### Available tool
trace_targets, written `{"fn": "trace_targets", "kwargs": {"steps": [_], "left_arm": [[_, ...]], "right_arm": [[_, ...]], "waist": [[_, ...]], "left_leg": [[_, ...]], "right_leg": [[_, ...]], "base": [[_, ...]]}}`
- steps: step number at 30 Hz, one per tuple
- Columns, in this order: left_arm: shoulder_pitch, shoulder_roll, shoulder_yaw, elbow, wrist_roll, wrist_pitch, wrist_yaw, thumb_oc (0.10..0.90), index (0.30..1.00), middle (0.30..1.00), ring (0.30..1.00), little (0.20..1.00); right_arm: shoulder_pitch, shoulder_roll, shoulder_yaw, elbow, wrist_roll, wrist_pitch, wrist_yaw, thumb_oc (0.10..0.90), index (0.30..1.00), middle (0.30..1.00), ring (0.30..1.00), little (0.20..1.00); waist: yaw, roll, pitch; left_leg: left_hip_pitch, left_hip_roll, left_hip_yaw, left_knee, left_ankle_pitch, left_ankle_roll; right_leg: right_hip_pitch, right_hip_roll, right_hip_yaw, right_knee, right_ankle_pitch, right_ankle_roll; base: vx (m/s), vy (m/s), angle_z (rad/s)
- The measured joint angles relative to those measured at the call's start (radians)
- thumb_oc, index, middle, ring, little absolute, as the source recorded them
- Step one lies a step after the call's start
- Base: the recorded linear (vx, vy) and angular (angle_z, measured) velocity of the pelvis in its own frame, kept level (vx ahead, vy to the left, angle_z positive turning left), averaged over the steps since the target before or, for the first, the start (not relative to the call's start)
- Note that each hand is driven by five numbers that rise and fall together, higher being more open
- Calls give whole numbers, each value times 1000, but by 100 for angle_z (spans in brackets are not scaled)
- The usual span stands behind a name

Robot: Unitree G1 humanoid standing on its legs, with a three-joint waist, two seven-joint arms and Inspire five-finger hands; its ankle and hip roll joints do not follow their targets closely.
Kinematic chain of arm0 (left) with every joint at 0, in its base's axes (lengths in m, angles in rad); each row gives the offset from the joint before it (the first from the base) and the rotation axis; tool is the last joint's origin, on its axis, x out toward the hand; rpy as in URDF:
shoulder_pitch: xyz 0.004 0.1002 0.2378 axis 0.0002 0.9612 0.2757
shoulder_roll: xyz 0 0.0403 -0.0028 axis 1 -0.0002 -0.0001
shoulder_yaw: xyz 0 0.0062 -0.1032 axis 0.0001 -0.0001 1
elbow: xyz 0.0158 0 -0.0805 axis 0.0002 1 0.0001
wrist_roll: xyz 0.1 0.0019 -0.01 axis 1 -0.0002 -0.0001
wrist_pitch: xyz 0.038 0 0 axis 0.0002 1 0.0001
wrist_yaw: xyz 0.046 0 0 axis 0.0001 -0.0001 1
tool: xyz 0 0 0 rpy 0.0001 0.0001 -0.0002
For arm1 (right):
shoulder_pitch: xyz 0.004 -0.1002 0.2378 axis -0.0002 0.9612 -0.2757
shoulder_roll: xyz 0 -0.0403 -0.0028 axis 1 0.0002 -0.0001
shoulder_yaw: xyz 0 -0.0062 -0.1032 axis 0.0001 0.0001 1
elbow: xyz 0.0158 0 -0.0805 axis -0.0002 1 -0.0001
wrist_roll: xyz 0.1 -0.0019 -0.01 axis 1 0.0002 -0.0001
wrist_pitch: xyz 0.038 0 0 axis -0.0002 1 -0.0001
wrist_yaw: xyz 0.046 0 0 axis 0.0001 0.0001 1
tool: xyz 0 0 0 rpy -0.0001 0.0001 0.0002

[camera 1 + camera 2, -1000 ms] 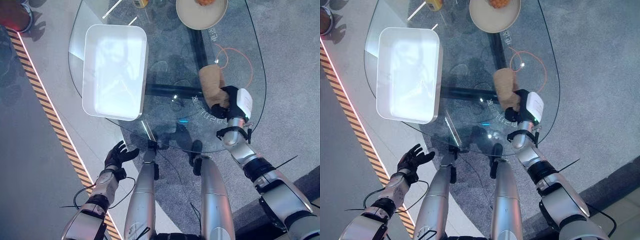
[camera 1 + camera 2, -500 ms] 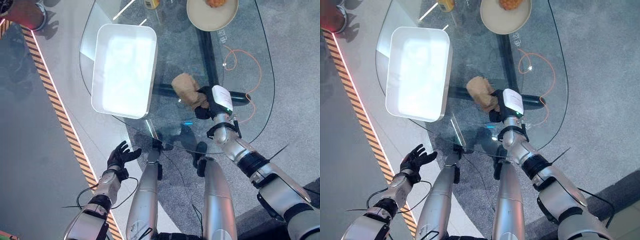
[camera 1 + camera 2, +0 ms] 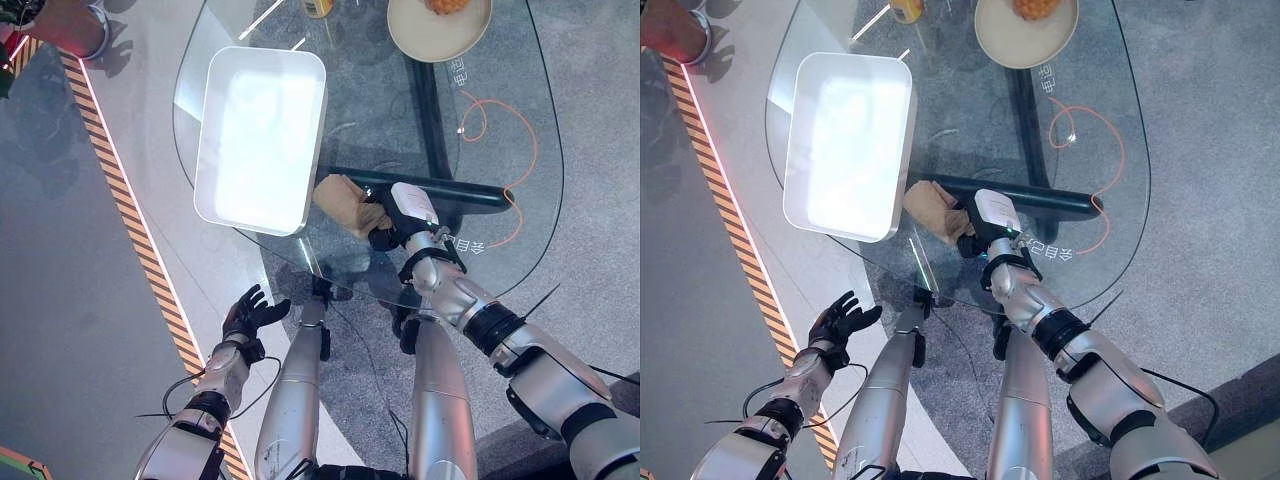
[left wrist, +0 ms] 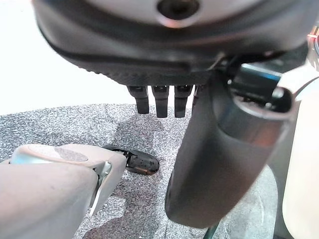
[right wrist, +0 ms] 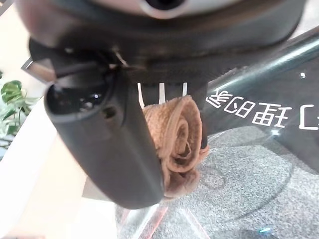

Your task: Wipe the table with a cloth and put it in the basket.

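The right hand (image 3: pixel 392 215) clenched the brown cloth (image 3: pixel 342 203) on the glass table (image 3: pixel 400 120), just beside the white basket (image 3: pixel 262 135). The left hand (image 3: pixel 250 313) hung released, well apart.

Round beige plate (image 3: pixel 438 32) with orange food (image 3: pixel 446 6) at the table's far edge. Orange cord (image 3: pixel 497 150) loops under the glass. Striped tape (image 3: pixel 130 230) on the floor.

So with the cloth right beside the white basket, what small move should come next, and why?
Probably lift the right hand slightly and carry the brown cloth over the white basket. The hand grips the bunched cloth on the glass table, just short of the basket's near wall. The left hand hangs open off the table.
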Motion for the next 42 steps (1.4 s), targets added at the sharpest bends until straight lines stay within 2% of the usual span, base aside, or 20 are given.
{"fn": "trace_targets", "kwargs": {"steps": [11,15,20,22,29,34,42], "left_arm": [[-3,0,-2,3,0,0,-2,800,900,900,900,900],[-6,0,-4,20,-1,0,-21,800,900,900,900,900],[-6,1,-7,30,-2,-1,-22,800,900,900,900,900],[-7,6,-9,29,-2,0,-23,800,900,900,900,900],[-12,38,-37,20,-24,2,-24,800,900,900,900,900],[-15,52,-38,17,-37,7,-24,800,900,900,900,900],[-47,83,-38,19,-39,8,-43,800,900,900,900,900]], "right_arm": [[0,-1,19,0,-16,11,-25,100,300,300,300,200],[0,-7,18,12,18,28,-114,100,300,300,300,200],[-8,-12,4,78,110,17,-230,100,300,300,300,200],[-21,-29,-24,128,154,-12,-264,100,300,300,300,200],[-88,-68,-168,257,223,-38,-363,100,300,300,300,200],[-106,-102,-227,339,223,-94,-384,100,300,300,300,200],[-122,-107,-286,473,246,-180,-405,100,300,300,300,200]], "waist": [[-1,0,0],[1,0,0],[9,0,0],[15,0,0],[23,0,0],[20,0,0],[24,-3,2]], "left_leg": [[1,0,0,1,5,4],[1,0,0,2,5,2],[0,0,-1,6,4,1],[-7,0,-2,20,3,1],[-41,-2,-11,40,2,3],[-61,-3,-14,54,0,7],[-71,-8,-26,58,0,7]], "right_leg": [[0,0,0,2,-1,-1],[1,-2,-1,2,-1,-1],[4,-3,-3,2,-1,0],[6,-3,-6,2,-3,3],[-9,-4,-8,-1,-2,13],[-18,-6,-18,-3,2,11],[-18,-11,-24,-7,2,13]], "base": [[0,0,0],[0,0,0],[16,-41,1],[10,-50,3],[1,-17,3],[-2,-6,1],[-3,-22,4]]}}
